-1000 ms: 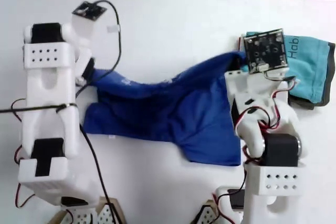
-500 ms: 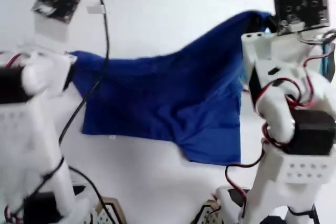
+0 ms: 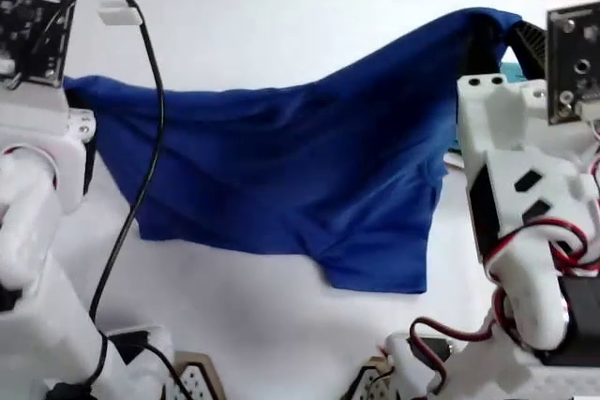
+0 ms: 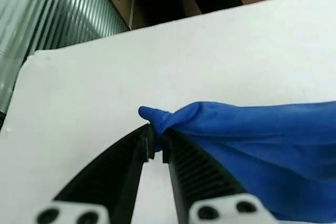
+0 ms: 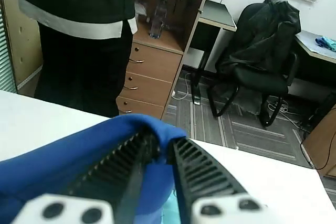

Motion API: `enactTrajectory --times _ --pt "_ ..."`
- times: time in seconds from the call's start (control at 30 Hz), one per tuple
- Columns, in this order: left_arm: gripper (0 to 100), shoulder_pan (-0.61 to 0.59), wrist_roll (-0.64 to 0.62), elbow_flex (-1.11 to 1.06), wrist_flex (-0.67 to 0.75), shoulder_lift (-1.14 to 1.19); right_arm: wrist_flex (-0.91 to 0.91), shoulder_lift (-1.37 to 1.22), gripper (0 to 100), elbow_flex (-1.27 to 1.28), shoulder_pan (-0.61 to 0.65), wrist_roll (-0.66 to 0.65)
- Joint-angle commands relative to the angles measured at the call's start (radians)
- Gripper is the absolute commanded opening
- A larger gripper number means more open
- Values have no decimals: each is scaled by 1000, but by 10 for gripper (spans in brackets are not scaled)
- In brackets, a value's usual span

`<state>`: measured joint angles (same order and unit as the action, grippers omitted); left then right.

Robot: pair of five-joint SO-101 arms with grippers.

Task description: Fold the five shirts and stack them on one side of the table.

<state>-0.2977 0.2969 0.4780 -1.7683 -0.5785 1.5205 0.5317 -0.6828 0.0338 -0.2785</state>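
Note:
A blue shirt (image 3: 281,175) hangs stretched between both arms, lifted above the white table (image 3: 281,25), its lower hem still on the table near the front. My left gripper (image 4: 156,139) is shut on the shirt's left corner (image 4: 157,116). My right gripper (image 5: 163,148) is shut on the shirt's right corner (image 5: 152,124), held high at the far right (image 3: 487,21). A sliver of a teal shirt (image 3: 511,70) peeks out behind the right arm.
The left arm's white body (image 3: 37,231) and black cable (image 3: 141,138) stand at the left edge, the right arm's body (image 3: 534,231) at the right. Bare table lies behind the shirt. Past the table are drawers (image 5: 152,77) and an office chair (image 5: 262,61).
Both grippers have risen and spread apart, lifting the blue shirt from a sagging drape into a stretched sheet. The teal shirt is now mostly hidden behind the right arm.

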Motion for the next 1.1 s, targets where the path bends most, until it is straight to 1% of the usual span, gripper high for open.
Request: enactTrajectory --times 0.0,0.1,0.2,0.33,0.5,0.63,0.77,1.07 --pt "38 -17 -6 39 -18 -28 58 -7 19 -92 -4 11" --pt "38 -63 -6 -8 -20 -28 134 -7 19 -160 -4 11" --pt "38 -69 -6 -81 -21 -60 177 -7 19 -204 -4 11" --pt "38 -66 23 -179 -20 -204 217 2 19 -250 -4 11" --pt "37 -72 49 -302 -20 -351 228 97 19 -241 -4 11" --pt "36 -72 43 -331 -20 -413 239 208 19 -190 -4 11" --pt "36 -72 41 -340 -20 -462 242 348 19 -86 -4 11" --pt "36 -72 15 -463 -20 -568 242 608 19 140 -2 3"
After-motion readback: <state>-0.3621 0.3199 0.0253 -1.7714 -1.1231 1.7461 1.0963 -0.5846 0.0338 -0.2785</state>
